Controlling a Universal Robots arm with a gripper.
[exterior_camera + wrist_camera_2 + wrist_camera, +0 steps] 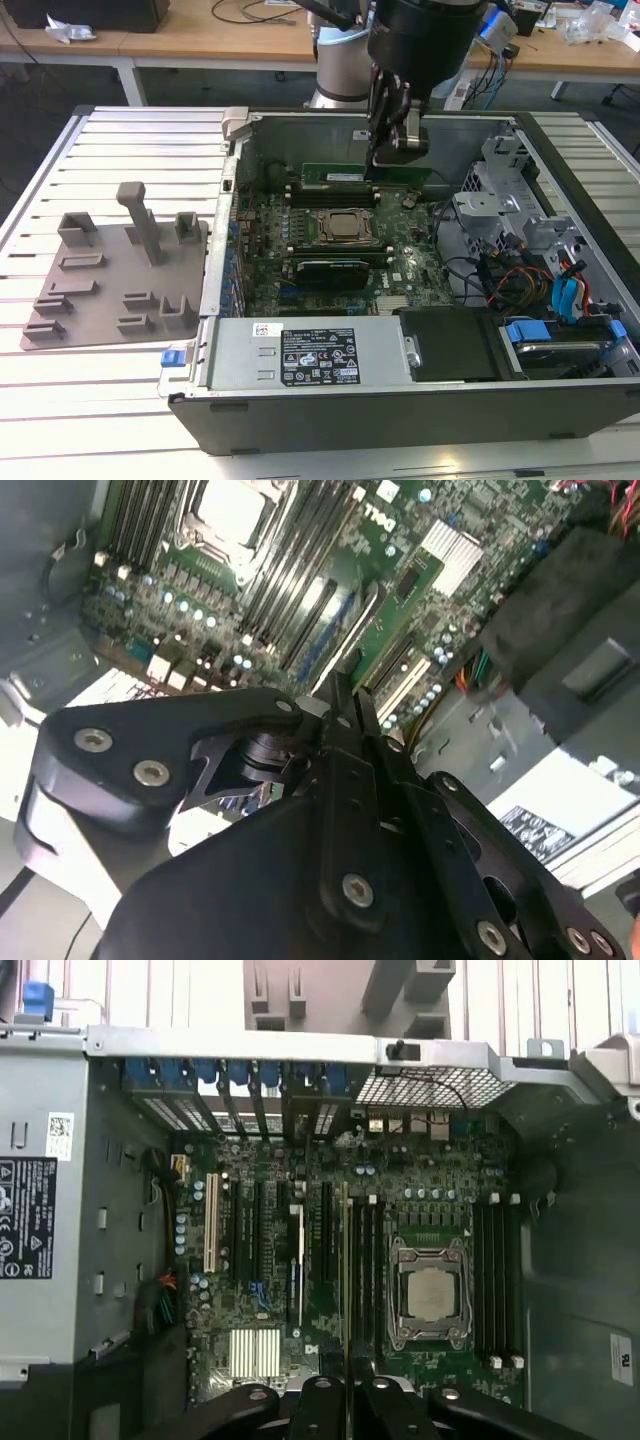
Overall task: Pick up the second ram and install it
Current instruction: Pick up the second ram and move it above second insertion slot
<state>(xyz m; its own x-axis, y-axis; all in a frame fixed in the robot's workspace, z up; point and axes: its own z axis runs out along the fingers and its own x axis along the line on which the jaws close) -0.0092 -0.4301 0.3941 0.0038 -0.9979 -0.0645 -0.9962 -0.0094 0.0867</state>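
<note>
Second ram point(405, 177), a thin green circuit-board stick, is clamped edge-on between the fingers of the black gripper point(385, 160). It sits inside the open grey computer case point(420, 400), over the green motherboard point(400, 270). In the first wrist view the stick point(368, 630) point(345, 1260) lines up with the edge of the long memory slots point(368, 1260) just beside the silver processor socket point(430, 1290). Whether it touches a slot cannot be told. A grey plastic tray point(110, 290) lies outside the case, on the exterior view's left.

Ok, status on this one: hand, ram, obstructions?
Copy: hand shut on second ram. Ram upright over slots beside processor socket. Seated or not: cannot tell.
</note>
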